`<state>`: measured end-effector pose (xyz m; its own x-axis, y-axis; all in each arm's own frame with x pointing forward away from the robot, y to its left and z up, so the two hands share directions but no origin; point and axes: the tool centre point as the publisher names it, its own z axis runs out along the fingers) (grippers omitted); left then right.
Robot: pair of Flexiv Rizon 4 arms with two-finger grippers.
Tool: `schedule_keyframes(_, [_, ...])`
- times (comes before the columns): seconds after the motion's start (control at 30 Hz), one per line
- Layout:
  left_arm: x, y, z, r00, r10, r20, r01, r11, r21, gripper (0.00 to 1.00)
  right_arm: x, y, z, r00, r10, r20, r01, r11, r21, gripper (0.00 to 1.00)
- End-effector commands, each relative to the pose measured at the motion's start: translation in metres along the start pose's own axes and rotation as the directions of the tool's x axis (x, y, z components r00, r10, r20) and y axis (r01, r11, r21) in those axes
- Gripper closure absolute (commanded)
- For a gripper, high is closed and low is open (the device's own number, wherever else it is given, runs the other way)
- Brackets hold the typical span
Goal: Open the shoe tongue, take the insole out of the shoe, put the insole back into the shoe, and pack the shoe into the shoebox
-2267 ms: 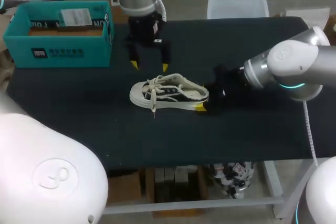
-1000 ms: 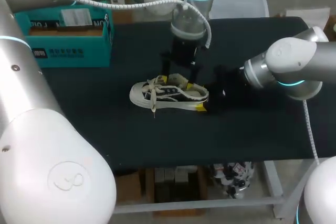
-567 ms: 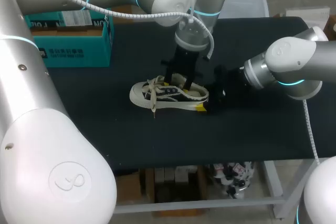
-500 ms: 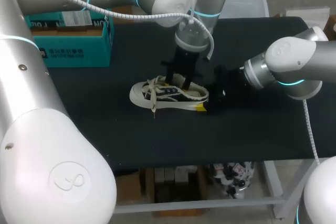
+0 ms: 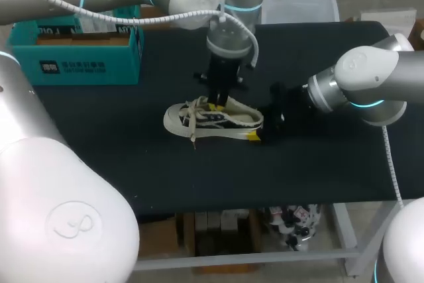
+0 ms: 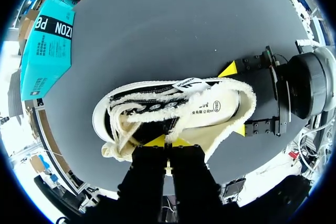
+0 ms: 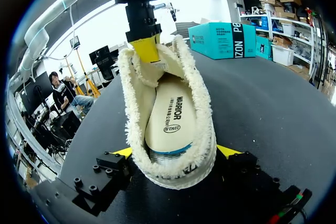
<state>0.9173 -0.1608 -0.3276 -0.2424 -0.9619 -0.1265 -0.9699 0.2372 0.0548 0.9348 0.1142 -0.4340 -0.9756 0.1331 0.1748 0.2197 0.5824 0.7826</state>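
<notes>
**Left gripper** (image 6: pixel 169 141): clenched. Its 2 yellow tips come down from above and stand almost together, pinching the shoe tongue (image 7: pixel 153 67) at the front of the shoe opening.

**Right gripper** (image 7: pixel 176 151): grasping the shoe (image 5: pixel 212 121) at the heel. 1 yellow tip presses on each side of the heel, and the fingers are spread to the heel's breadth.

**Shoe:** it stands on its sole on the dark table (image 5: pixel 132 170), directly under the left gripper and directly ahead of the right gripper. The toe points away from the right gripper. The collar is cream with a frayed edge, and the side panels are black. The laces (image 5: pixel 193 114) lie loose over the forefoot, on the toe side of the left gripper.

**Insole** (image 7: pixel 170 114): it lies flat inside the shoe, printed side up, between the left gripper's tips and the right gripper's fingers.

**Shoebox** (image 5: pixel 78 46): teal, standing on the table well apart from both grippers. It is beyond the toe end of the shoe, on the side away from the right gripper. Its top shows a brown inside.
</notes>
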Motion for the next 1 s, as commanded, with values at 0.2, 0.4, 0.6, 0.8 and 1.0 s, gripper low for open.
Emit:
schedule_keyframes(0.2, [-0.036,0.011,-0.015,0.970,-0.005,-0.243,0.029,0.995,0.095,1.00,-0.001,-0.012,0.009,1.000,0.001,-0.006,-0.001,1.000,-0.002,1.00])
schedule_keyframes(0.4, [-0.066,0.015,-0.028,0.910,0.011,-0.414,0.056,0.987,0.148,1.00,-0.001,-0.012,0.009,1.000,0.001,-0.006,-0.001,1.000,-0.002,1.00])
schedule_keyframes(0.6, [-0.091,0.013,-0.031,0.845,0.032,-0.534,0.076,0.981,0.179,1.00,-0.001,-0.012,0.009,1.000,0.001,-0.006,-0.001,1.000,-0.002,1.00])
schedule_keyframes(0.8, [-0.107,0.011,-0.022,0.813,0.033,-0.581,0.077,0.983,0.164,1.00,-0.001,-0.012,0.009,1.000,0.001,-0.006,-0.001,1.000,-0.002,1.00])
schedule_keyframes(1.0, [-0.112,0.008,-0.014,0.799,0.073,-0.597,0.022,0.988,0.150,1.00,-0.001,-0.012,0.009,1.000,0.001,-0.006,-0.001,1.000,-0.002,1.00])
